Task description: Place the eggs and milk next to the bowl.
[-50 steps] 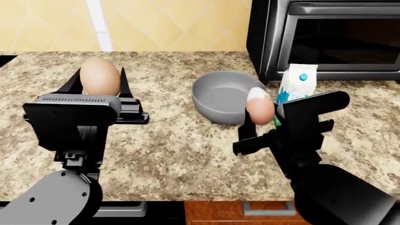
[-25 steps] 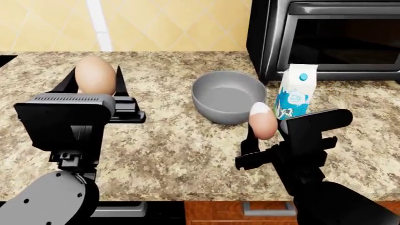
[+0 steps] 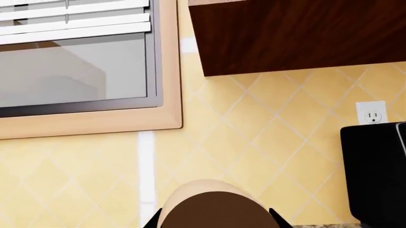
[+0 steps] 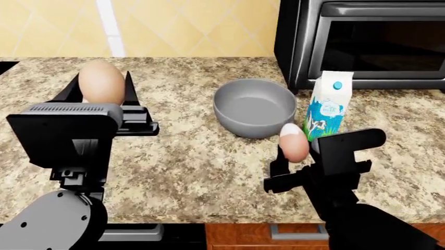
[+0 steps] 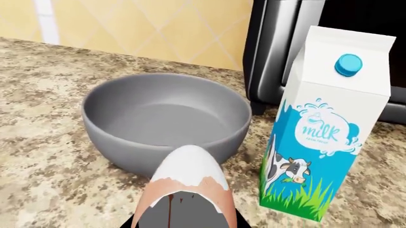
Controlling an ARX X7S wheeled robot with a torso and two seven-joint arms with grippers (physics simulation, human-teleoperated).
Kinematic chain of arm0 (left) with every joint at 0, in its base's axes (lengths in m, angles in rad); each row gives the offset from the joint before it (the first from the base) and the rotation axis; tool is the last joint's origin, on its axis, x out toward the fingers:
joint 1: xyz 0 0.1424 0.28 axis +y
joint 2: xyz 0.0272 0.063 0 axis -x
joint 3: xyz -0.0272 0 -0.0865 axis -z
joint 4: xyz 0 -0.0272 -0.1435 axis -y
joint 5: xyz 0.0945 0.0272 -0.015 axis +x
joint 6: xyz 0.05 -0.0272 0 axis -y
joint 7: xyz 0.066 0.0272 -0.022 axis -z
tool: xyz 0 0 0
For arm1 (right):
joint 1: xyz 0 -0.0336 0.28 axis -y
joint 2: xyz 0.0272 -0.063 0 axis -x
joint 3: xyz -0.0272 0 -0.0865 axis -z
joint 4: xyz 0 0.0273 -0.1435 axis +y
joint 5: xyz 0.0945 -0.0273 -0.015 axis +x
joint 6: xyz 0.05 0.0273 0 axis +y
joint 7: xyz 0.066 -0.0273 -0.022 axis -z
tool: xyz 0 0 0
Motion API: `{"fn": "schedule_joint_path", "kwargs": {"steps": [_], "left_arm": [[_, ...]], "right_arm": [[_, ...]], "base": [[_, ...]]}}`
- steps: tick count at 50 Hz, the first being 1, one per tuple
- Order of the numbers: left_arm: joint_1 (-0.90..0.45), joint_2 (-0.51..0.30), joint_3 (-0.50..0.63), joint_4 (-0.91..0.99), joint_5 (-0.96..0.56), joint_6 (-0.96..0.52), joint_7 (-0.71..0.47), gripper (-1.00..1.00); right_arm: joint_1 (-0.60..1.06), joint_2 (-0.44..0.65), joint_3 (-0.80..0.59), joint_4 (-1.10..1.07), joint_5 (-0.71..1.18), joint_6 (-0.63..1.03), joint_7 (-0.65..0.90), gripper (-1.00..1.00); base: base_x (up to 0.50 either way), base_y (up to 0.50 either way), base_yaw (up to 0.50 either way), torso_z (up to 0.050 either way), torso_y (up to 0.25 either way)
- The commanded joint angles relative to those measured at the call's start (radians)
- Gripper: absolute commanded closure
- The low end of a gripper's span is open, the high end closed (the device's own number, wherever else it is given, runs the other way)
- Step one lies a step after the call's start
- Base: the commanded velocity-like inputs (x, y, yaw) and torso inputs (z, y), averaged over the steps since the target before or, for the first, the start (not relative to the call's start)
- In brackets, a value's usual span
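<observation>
My left gripper [image 4: 101, 86] is shut on a tan egg [image 4: 101, 82], held upright above the counter's left part; the left wrist view shows that egg [image 3: 212, 209] filling the space between the jaws. My right gripper [image 4: 297, 151] is shut on a pinkish egg [image 4: 294, 142] with a white top, just in front of the grey bowl [image 4: 254, 107]. From the right wrist, that egg [image 5: 187, 190] sits close before the bowl [image 5: 166, 124]. The milk [image 4: 330, 105] carton stands upright right of the bowl, beside the egg; the right wrist view shows the milk [image 5: 328, 123] too.
A dark microwave [image 4: 365, 41] stands at the back right, right behind the milk. The granite counter [image 4: 195, 156] ends at a front edge just before the arms. A yellow tiled wall [image 4: 174, 26] backs the counter, with a window [image 3: 76, 61] and cabinet [image 3: 298, 33] above.
My right gripper has lowered and pulled back toward the counter's front with its egg, uncovering the milk. My left gripper has drifted slightly left with its egg.
</observation>
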Motion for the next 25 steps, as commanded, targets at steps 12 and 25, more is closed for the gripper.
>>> {"fn": "schedule_joint_path", "kwargs": {"steps": [12, 25], "left_arm": [[-0.001, -0.002, -0.005, 0.0, -0.017, 0.01, -0.007, 1.0], [-0.003, 0.0, -0.002, -0.005, -0.016, 0.011, -0.005, 1.0]], "right_arm": [[0.005, -0.009, -0.018, 0.076, -0.03, -0.042, -0.042, 1.0], [0.027, -0.02, -0.033, 0.148, -0.045, -0.065, -0.07, 1.0]], "base": [[0.0, 0.0, 0.0, 0.0, 0.0], [0.0, 0.0, 0.0, 0.0, 0.001]]}}
